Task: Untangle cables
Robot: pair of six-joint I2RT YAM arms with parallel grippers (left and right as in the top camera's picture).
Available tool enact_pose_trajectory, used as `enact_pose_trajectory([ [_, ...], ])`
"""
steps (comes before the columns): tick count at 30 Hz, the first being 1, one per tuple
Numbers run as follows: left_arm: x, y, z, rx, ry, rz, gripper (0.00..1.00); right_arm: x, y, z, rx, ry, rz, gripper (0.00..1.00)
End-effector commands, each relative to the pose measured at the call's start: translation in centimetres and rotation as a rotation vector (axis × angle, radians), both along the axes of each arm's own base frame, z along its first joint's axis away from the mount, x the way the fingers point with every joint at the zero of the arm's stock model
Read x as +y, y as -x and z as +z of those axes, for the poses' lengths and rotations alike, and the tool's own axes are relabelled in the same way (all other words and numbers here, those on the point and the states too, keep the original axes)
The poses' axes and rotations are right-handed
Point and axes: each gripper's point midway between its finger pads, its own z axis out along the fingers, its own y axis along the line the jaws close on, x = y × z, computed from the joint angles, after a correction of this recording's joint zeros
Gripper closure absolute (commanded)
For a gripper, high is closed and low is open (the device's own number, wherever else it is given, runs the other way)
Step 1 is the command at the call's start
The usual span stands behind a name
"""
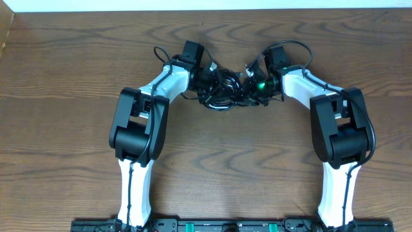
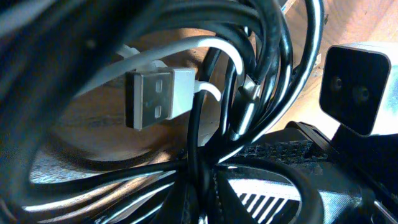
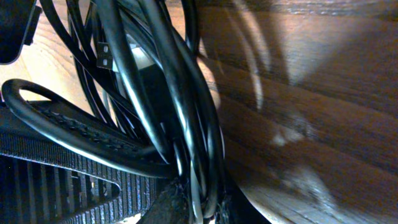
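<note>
One dense knot of cables (image 1: 222,87) lying on table (image 1: 212,161), toward 12 o'clock from centre. Glossy black loops overlapping and crossing, tightly bunched. White USB plug (image 2: 155,98) sitting among them, metal end pointing to 9 o'clock in left wrist view. Left gripper (image 1: 205,80) pinching black strands at knot's 9 o'clock. Right gripper (image 1: 250,87) clamping black strands at 3 o'clock.
</note>
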Motion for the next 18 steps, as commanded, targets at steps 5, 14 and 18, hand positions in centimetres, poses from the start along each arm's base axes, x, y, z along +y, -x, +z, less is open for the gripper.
enact_pose_trajectory([
  [5,0.0,-0.1,2.4,-0.036,0.121,-0.051,0.93,-0.6,0.4,-1.8,0.006,0.079,-0.003,0.89],
  [14,0.4,0.3,6.3,0.015,0.370,-0.086,0.93,-0.8,0.4,-2.0,0.003,0.100,-0.009,0.89],
  [18,0.5,0.4,7.8,0.014,0.458,-0.108,0.93,-0.8,0.3,-2.0,0.004,0.100,-0.010,0.89],
])
